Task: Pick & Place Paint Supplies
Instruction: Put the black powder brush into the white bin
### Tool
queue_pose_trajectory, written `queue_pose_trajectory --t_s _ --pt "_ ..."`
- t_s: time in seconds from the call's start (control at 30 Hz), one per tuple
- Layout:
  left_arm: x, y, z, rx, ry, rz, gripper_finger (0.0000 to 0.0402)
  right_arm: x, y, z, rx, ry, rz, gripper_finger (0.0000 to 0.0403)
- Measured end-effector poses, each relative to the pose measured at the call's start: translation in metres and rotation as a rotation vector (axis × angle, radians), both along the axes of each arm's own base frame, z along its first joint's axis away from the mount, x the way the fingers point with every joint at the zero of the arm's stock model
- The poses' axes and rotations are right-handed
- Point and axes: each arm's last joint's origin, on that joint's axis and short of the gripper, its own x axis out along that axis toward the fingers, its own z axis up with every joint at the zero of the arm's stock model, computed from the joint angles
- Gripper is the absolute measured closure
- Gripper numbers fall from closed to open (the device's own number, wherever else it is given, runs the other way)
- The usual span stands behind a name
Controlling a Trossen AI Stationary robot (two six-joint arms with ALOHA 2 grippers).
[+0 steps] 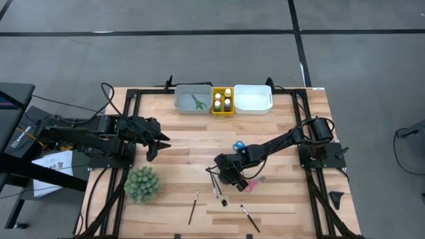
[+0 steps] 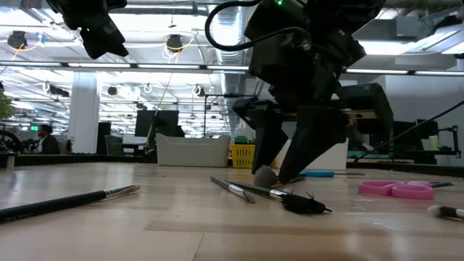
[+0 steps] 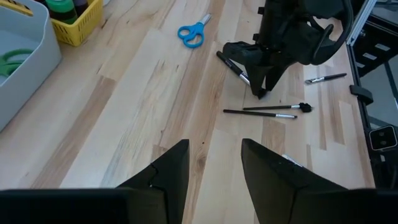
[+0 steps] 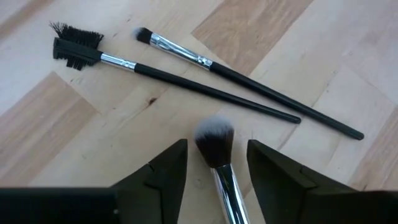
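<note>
Two fingers of your right gripper (image 4: pixel 211 165) straddle the fluffy-tipped brush (image 4: pixel 216 144), and that's the step in hand: the pick of a brush off the table (image 1: pixel 179 143). The jaws stand apart on either side of its silver neck, not yet pinching it as far as I can tell, so I'd call this gripper unclenched and holding nothing. Just ahead of your fingertips lie two more brushes, the comb-headed brush (image 4: pixel 78 48) and the slim brush (image 4: pixel 149 37), close together and almost parallel. Pink scissors (image 1: pixel 251 184) sit just beside your gripper, blue scissors (image 1: pixel 238 146) a little farther back toward the trays.

Next move, by my reading: pinch the neck firmly, lift straight up, then carry toward the grey tray (image 1: pixel 182 106) at the far edge, where green scissors (image 1: pixel 198 101) already lie. Mind the neighbours as you rise.

Your right arm reaches long and low across the table, wrist tipped down. Your left gripper (image 3: pixel 214 165) hangs high and well apart, fingers parted, empty.
</note>
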Motion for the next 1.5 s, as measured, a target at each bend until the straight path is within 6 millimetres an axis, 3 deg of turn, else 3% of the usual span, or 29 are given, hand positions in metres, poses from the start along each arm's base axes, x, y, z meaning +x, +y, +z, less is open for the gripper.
queue_pose_trajectory --t_s 0.83,1.5 --pt "0.0000 0.0000 0.0001 0.000 0.000 0.000 0.0262 0.0009 0.0056 0.0016 -0.001 -0.030 0.026 0.0300" --pt "0.0000 0.0000 0.0001 0.000 0.000 0.000 0.0262 0.0008 0.0056 0.0017 -0.001 -0.030 0.027 0.0398"
